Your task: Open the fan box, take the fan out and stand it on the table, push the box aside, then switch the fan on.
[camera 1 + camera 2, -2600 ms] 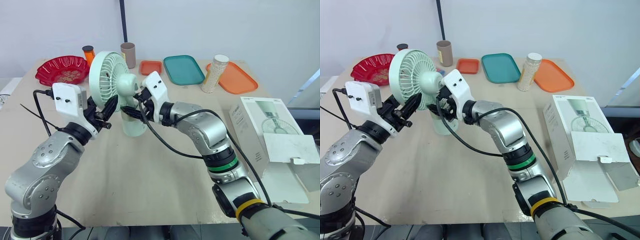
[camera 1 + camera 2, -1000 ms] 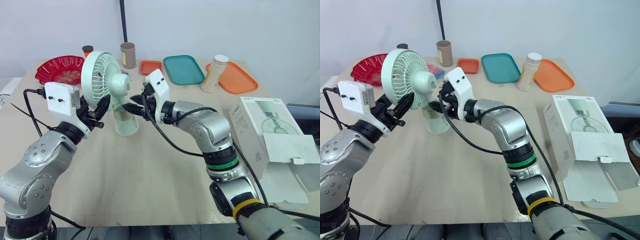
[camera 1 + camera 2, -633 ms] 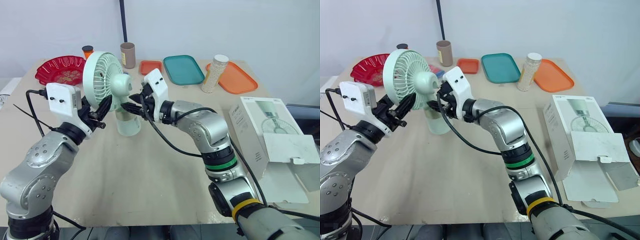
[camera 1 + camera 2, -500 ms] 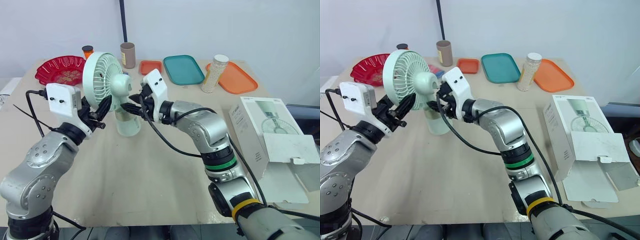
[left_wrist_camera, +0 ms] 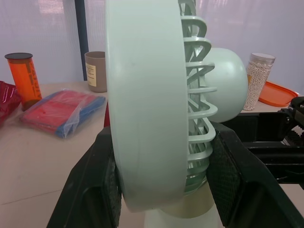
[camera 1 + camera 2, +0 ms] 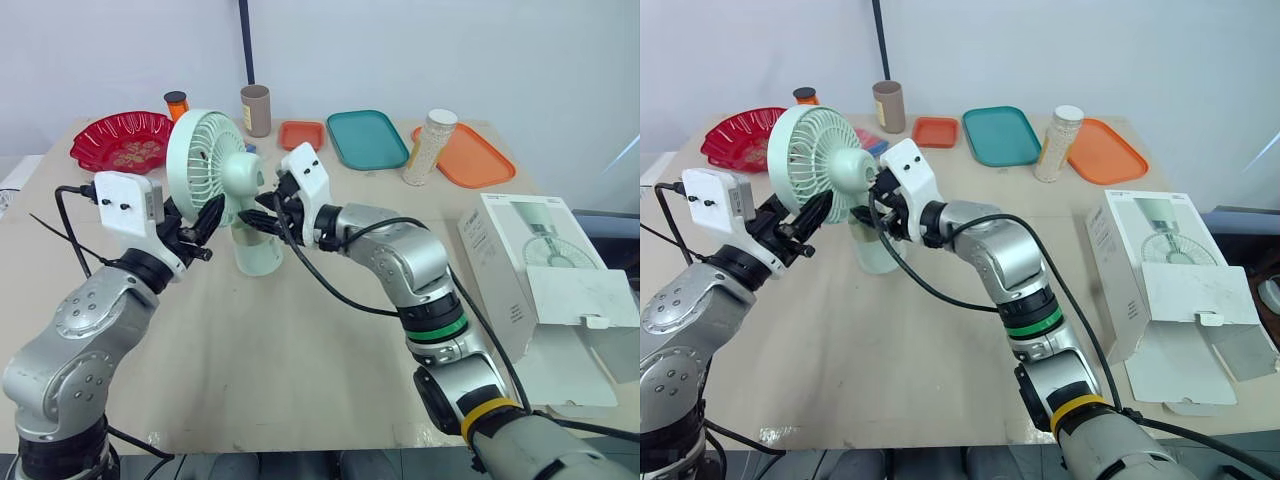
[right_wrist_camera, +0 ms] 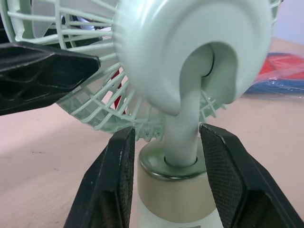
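The pale green fan (image 6: 218, 165) is held upright in the air over the table's middle left, its grille turned toward the left. My left gripper (image 6: 205, 218) is shut on the lower rim of the fan's cage (image 5: 147, 118), one black finger (image 5: 92, 190) on each side. My right gripper (image 6: 264, 216) comes in from the right and is part open around the fan's neck (image 7: 183, 128), its fingers (image 7: 109, 190) against the top of the base. The white fan box (image 6: 525, 265) lies at the right edge with its flap (image 6: 590, 300) open.
Along the back of the table stand a red bowl (image 6: 125, 140), an orange bottle (image 6: 177, 104), a brown cup (image 6: 256, 108), a small orange tray (image 6: 301, 134), a teal tray (image 6: 367, 138), a jar of white beads (image 6: 432, 146) and a large orange tray (image 6: 472, 157). A blue packet (image 5: 61, 111) lies behind the fan.
Since 2.6 s ago the fan has shifted only a little, with the left gripper holding it. Over the last half second it has barely moved.
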